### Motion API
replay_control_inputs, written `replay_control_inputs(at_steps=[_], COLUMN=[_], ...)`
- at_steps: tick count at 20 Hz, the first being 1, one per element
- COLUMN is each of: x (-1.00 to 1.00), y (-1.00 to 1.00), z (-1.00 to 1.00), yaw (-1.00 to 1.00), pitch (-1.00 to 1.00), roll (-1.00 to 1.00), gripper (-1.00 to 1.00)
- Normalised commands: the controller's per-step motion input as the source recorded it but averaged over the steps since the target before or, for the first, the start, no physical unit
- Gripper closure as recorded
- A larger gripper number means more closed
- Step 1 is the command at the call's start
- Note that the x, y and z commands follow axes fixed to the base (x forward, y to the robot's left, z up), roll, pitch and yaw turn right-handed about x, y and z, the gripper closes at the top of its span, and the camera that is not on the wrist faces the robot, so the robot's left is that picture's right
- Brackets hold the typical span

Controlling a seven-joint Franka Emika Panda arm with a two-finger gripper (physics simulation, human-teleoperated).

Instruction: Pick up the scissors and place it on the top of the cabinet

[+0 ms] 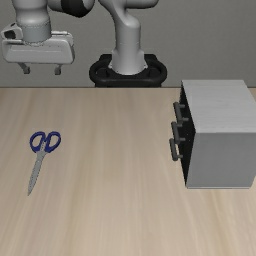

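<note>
gripper (40, 69): fingers spread, touching nothing | scissors (40, 156): flat on table (110, 205)

Saw blue handle loops and silver-grey blades on the scissors (38, 158) at nine o'clock. Found the cabinet (218, 135) at three o'clock plain mid-grey, its handles (173, 148) darker grey. Noted pale tan wood grain across the worktop (110, 205). Logged the tool (40, 70) at eleven o'clock as white with dark fingertips, and the robot base (158, 72) at twelve as black.
</note>
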Motion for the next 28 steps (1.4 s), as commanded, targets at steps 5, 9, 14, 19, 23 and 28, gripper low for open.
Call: replay_control_inputs(at_steps=[5, 9, 14, 19, 23, 28], x=[0.2, 0.0, 0.0, 0.0, 0.0, 0.0], y=[-0.2, 0.0, 0.0, 0.0, 0.0, 0.0], z=[-0.2, -1.0, -1.0, -1.0, -1.0, -0.6], yaw=[0.0, 0.0, 0.0, 0.0, 0.0, 0.0], pitch=[0.0, 0.0, 0.0, 0.0, 0.0, 0.0], roll=[0.0, 0.0, 0.0, 0.0, 0.0, 0.0], gripper=[-1.0, -1.0, -1.0, -1.0, -1.0, 1.0])
